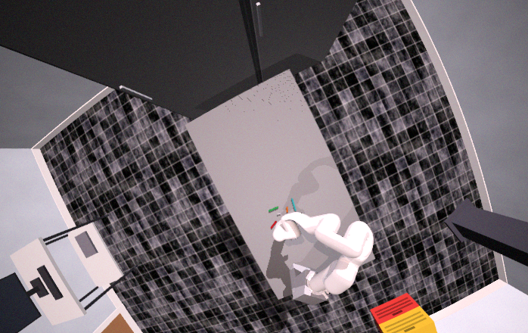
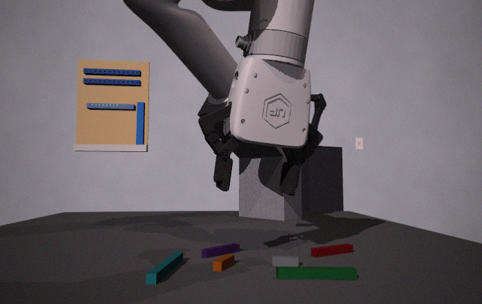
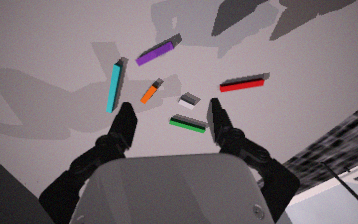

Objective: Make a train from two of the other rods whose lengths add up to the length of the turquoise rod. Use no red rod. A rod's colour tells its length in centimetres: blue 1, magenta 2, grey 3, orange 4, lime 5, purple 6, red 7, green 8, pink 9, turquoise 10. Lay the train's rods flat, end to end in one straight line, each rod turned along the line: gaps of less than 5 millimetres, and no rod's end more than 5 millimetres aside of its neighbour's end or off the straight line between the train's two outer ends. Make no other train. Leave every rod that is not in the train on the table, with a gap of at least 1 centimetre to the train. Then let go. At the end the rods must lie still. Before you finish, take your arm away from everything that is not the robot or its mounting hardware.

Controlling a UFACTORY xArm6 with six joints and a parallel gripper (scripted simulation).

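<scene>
Six rods lie flat and apart on the grey table. In the exterior view the turquoise rod [image 2: 164, 268] is at the left, the purple rod [image 2: 220, 250] and the short orange rod [image 2: 223, 262] in the middle, and the grey rod [image 2: 284, 260], the red rod [image 2: 331, 249] and the long green rod [image 2: 316, 273] at the right. My gripper [image 2: 255, 180] hangs open and empty well above them. The wrist view shows the turquoise [image 3: 113, 88], purple [image 3: 154, 53], orange [image 3: 149, 93], grey [image 3: 187, 102], green [image 3: 187, 124] and red [image 3: 240, 85] rods beyond the open fingers.
The arm's grey base block [image 2: 290, 183] stands behind the rods. A tan wall board [image 2: 111, 105] with blue bars hangs at the back left. In the overhead view the rods lie around the middle of the table's width.
</scene>
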